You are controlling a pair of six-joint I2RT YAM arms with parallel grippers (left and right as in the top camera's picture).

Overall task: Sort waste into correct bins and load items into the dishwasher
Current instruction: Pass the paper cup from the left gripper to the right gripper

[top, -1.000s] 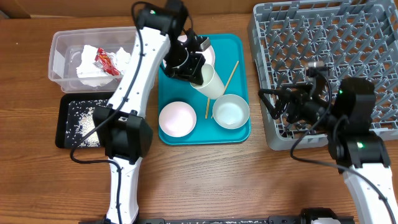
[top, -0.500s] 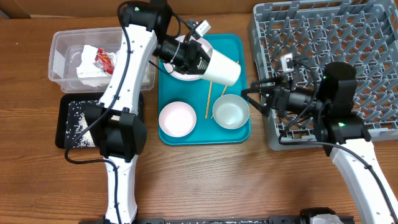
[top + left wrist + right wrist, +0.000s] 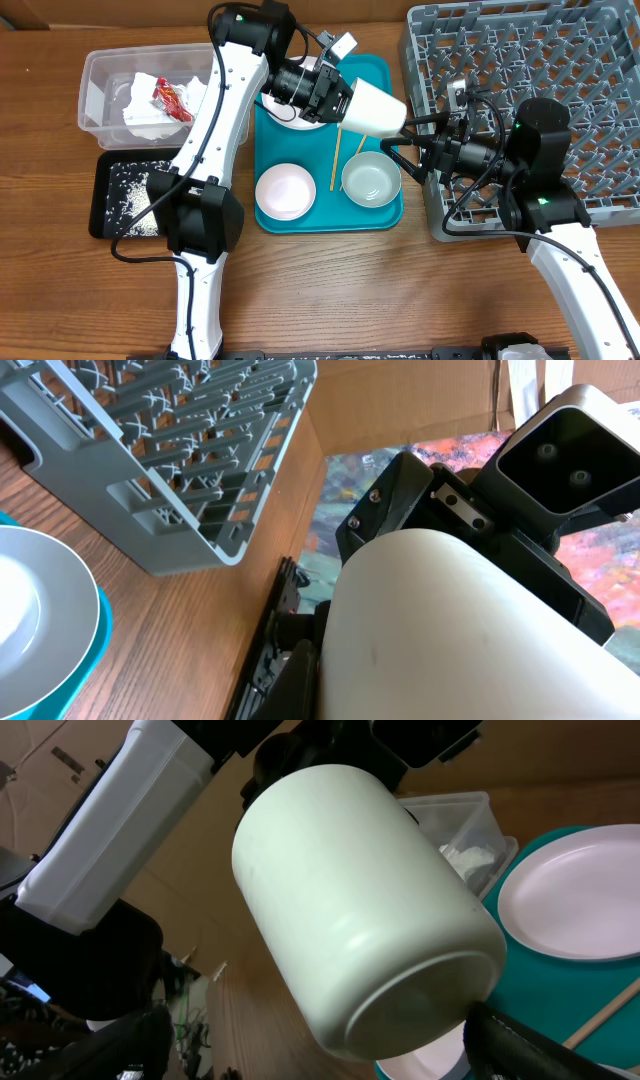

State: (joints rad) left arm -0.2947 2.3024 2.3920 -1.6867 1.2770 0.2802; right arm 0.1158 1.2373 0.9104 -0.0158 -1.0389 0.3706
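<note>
The left tool grips the white cup and holds it on its side in the air over the teal tray. The right tool is spread wide at 4 o'clock from the cup, with a finger on each side of the cup's closed end. I cannot tell if they touch it.

The teal tray holds a plate, a pink bowl, a pale bowl and chopsticks. At 10 o'clock from it, the clear tub holds white napkins and a red wrapper. At 8 o'clock, the black tray holds rice. The grey rack stands on the bench at 3 o'clock.
</note>
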